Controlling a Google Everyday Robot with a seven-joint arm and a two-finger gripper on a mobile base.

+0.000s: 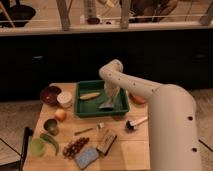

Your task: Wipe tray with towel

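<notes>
A green tray [85,107] sits at the back middle of the wooden table. A yellowish banana-like item [90,95] lies in its far left part. My white arm reaches in from the right and bends down over the tray. My gripper [107,102] points down into the tray's right half and holds a pale towel [110,92] that hangs down onto the tray floor. The towel hides the fingertips.
Left of the tray are a dark bowl [49,94], a white cup [64,99], an orange fruit [60,115] and a small tin [50,126]. In front lie a blue sponge [87,157], a brown packet [106,142], grapes [75,147], a green cup [36,147] and a brush [134,122].
</notes>
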